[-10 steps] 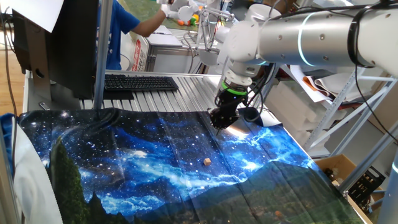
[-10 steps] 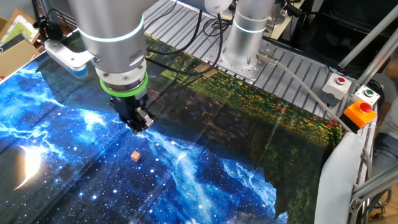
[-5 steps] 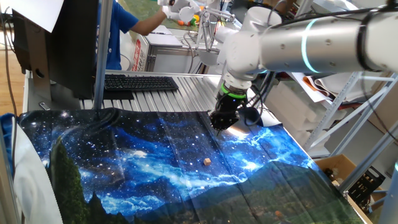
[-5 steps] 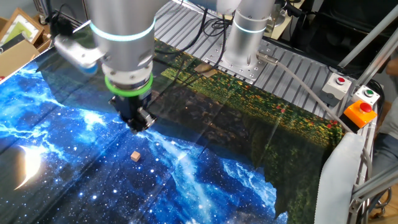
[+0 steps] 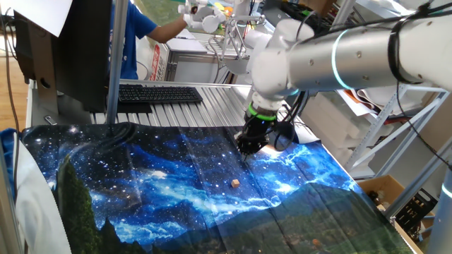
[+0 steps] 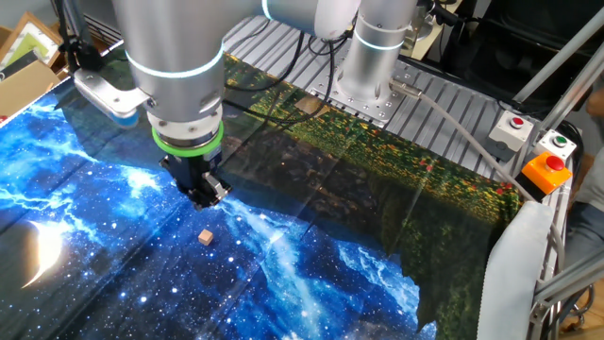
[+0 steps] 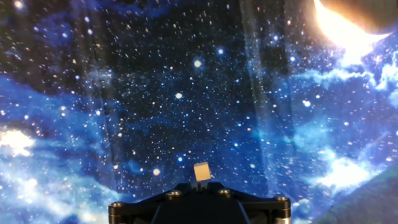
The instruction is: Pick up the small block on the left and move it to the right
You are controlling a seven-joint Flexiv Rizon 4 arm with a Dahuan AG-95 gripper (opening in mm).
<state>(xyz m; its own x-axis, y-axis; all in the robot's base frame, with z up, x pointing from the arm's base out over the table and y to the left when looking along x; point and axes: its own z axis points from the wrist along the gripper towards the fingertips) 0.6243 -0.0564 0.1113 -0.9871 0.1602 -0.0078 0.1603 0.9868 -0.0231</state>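
the tiny tan, light-wood-coloured cube (image 5: 234,183) sits alone on the starry blue galaxy-print cloth (image 5: 162,190) that covers the worktop, lying flat and untouched, with nothing else near it. the black two-finger pincer (image 5: 248,143) hangs above the cloth, near the cube but apart from it and off to one side, so the approach looks unfinished rather than a grasp in progress. in the other fixed view the pincer (image 6: 202,193) is likewise raised clear of the cloth, with the cube (image 6: 205,237) just below and beyond its tip. whether its fingers are apart or together cannot be told: both fixed views show only a dark cluster at the tip. the hand view looks straight down the tool, and the cube (image 7: 201,171) appears just above the black mount at the bottom edge, roughly centred side to side. that suggests the arm is lining up over the block before descending. the pickup and the move to the right are not yet done.
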